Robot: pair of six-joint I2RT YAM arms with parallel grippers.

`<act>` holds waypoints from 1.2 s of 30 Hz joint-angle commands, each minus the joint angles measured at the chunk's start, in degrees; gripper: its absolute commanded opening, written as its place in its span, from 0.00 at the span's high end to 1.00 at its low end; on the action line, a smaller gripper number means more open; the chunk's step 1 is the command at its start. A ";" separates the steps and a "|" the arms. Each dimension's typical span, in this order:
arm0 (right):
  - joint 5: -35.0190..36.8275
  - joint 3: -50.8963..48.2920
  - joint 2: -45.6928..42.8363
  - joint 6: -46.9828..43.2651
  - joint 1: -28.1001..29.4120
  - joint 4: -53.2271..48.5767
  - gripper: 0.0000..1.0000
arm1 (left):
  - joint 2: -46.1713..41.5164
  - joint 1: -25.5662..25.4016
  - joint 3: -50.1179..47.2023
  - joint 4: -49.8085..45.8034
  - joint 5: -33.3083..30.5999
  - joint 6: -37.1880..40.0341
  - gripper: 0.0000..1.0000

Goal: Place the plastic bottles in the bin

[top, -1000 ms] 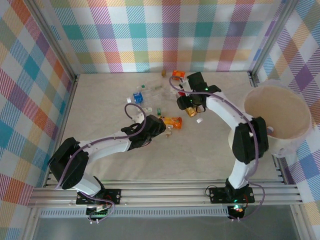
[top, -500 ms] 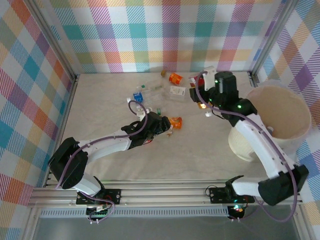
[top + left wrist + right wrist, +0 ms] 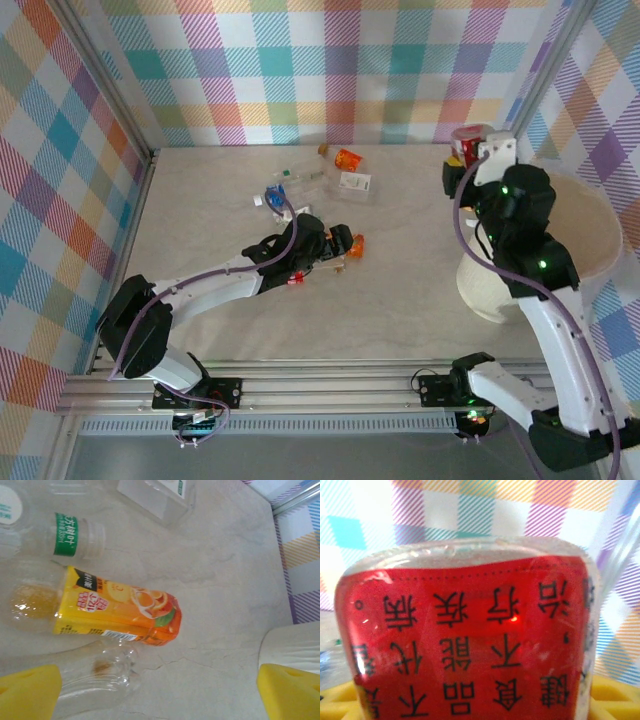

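Note:
My right gripper (image 3: 470, 152) is raised at the back right, just left of the bin's rim, shut on a red-labelled bottle (image 3: 466, 138). That bottle (image 3: 465, 645) sits between the yellow fingers (image 3: 616, 700) in the right wrist view. The cream bin (image 3: 482, 290) stands at the right. My left gripper (image 3: 340, 243) is open, low over the table beside an orange-labelled bottle (image 3: 354, 243). The left wrist view has that orange bottle (image 3: 120, 607) ahead of the gripper (image 3: 160, 695) and a clear crushed bottle (image 3: 90, 680) below the left fingertip.
More bottles lie at the back: an orange one (image 3: 347, 158), a white-labelled pack (image 3: 355, 185), a blue-labelled one (image 3: 275, 192) and a clear one (image 3: 305, 175). A green-labelled bottle (image 3: 70, 540) lies beyond the orange one. The bin wall (image 3: 295, 645) edges the left wrist view.
The right arm lifted the red-labelled bottle from mid-table and swung it up and right to the bin's edge. The left gripper crept right toward the orange bottle.

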 commanded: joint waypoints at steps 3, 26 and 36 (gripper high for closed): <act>13.02 -1.84 -4.49 -6.25 -2.27 4.61 0.45 | 0.20 0.21 2.36 1.80 1.19 2.00 0.00; 26.82 -6.91 -1.10 -1.91 -25.25 1.61 0.42 | -3.44 1.70 6.32 -18.29 -9.82 9.71 0.00; 27.34 -8.34 -0.65 6.64 -31.16 -2.16 0.34 | -3.67 10.40 6.25 -30.25 -4.30 23.14 0.00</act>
